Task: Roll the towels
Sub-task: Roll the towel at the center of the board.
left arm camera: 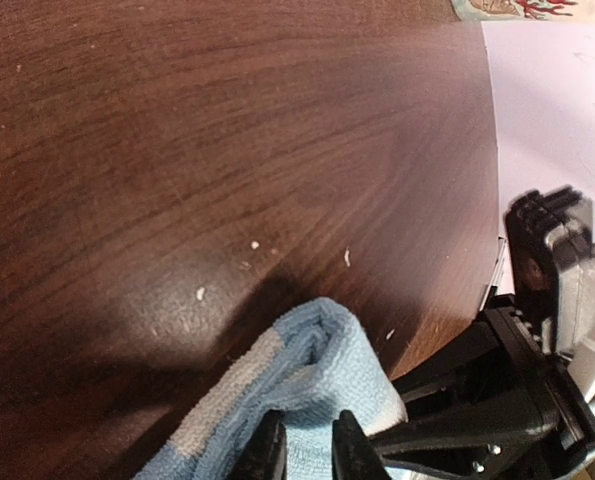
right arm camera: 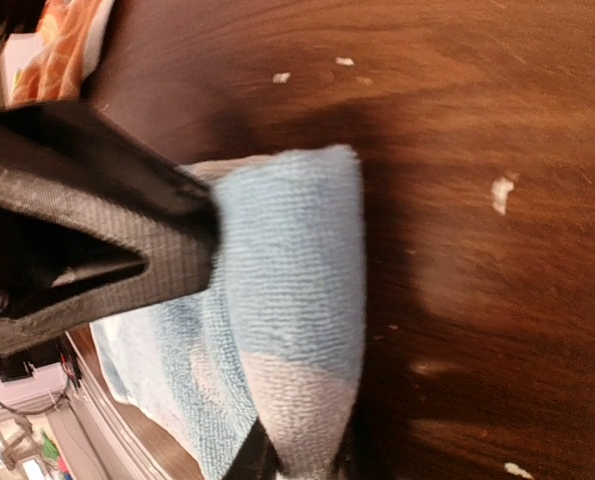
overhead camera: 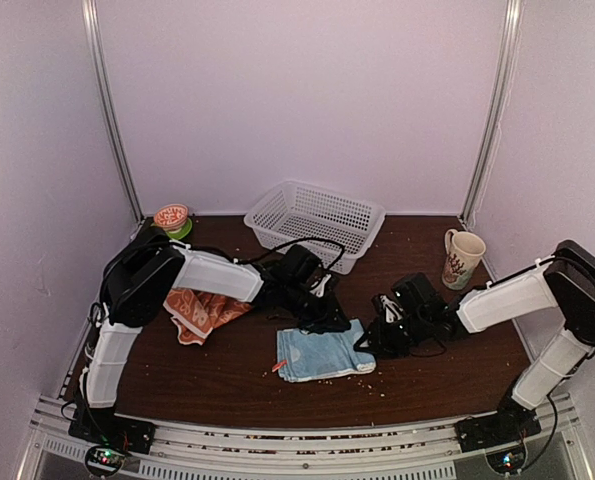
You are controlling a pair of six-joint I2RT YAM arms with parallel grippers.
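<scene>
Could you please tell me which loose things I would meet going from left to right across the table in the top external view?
orange-red patterned towel → light blue towel → mug. The white basket lies behind the light blue towel, at the same place across, so it is left out.

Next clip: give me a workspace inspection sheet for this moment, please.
Surface: dark wooden table, scattered with pale crumbs.
Job's things: blue towel mostly flat, one edge lifted into a fold; orange towel crumpled, not rolled.
Clutter: white basket, mug, small round tub.
Grippers: left gripper and right gripper both pinch the blue towel's fold.
Cables: black cable loops over the left arm.
Surroundings: plain pale walls.
</scene>
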